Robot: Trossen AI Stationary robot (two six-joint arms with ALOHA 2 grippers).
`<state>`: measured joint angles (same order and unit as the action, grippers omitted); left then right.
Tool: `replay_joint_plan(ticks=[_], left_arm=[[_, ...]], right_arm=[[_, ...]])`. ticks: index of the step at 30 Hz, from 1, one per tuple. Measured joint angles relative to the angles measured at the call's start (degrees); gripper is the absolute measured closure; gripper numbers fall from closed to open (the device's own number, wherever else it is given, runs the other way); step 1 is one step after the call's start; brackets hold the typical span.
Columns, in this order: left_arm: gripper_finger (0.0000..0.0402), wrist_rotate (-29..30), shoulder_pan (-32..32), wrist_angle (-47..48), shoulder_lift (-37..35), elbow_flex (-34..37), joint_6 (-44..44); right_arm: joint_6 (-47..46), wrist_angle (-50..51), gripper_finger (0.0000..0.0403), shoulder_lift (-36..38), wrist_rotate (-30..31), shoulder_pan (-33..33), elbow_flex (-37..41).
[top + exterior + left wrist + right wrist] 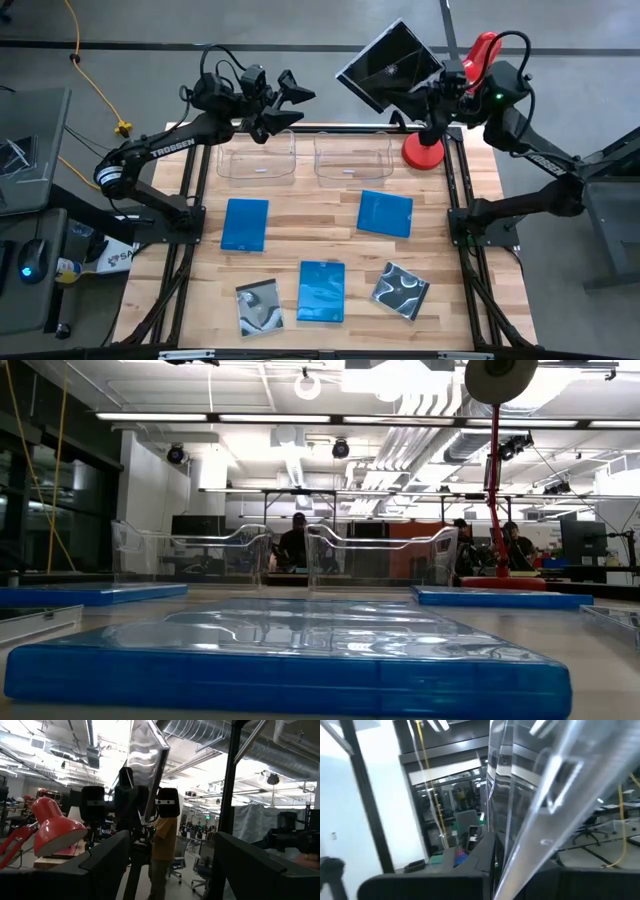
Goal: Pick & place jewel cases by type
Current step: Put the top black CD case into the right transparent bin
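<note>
My right gripper (436,88) is raised above the table's far right corner, shut on a black square jewel case (390,65). The left wrist view shows that case edge-on (147,765), standing up from the gripper. My left gripper (292,105) hangs open in the air above the left clear tub, holding nothing. Three blue jewel cases (245,224) (385,213) (321,291) and two swirl-covered ones (259,305) (401,290) lie flat on the wooden table. My right gripper pinches the black case between its two fingers at the case's lower edge (148,812). The fingers come from the table's right side, about level. The case is lifted clear of everything and stands tilted above the fingers, its silvery face (530,795) close along the wrist camera.
Two clear plastic tubs (258,158) (352,157) stand side by side at the table's far edge. A red desk lamp (425,150) stands at the far right corner, close under my right arm. People sit in the room beyond the table (297,540).
</note>
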<state>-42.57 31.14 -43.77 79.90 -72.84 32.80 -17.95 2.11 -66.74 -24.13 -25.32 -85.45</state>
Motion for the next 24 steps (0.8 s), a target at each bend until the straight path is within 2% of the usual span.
replay_joint_plan(ticks=[3, 6, 12, 16, 19, 24], left_arm=[[0.011, 0.0, 0.0, 0.02, 0.0, 0.0, 0.02], [0.011, 0.0, 0.0, 0.03, 0.0, 0.0, 0.02], [0.011, 0.02, 0.0, 0.29, 0.0, 0.0, 0.0], [0.011, 0.04, 0.0, 0.29, 0.0, 0.0, 0.0], [0.011, 0.04, 0.0, 0.43, 0.0, 0.0, 0.02], [0.011, 0.02, 0.0, 0.44, 0.0, 0.0, 0.04]], right_arm=[[-1.03, -0.14, 0.0387, -0.01, -5.62, -0.01, 0.0], [-3.13, -1.75, 0.0387, -0.04, -14.31, 0.06, 0.04], [-10.82, -13.89, 0.0387, -0.07, -34.97, 3.55, 0.11], [-11.8, -23.52, 0.0387, -0.06, -46.65, 8.98, 0.11], [-11.65, -30.86, 0.0387, 0.13, -51.04, 13.53, 0.11], [-8.73, -36.25, 0.0387, 0.51, -53.06, 19.62, 0.09]])
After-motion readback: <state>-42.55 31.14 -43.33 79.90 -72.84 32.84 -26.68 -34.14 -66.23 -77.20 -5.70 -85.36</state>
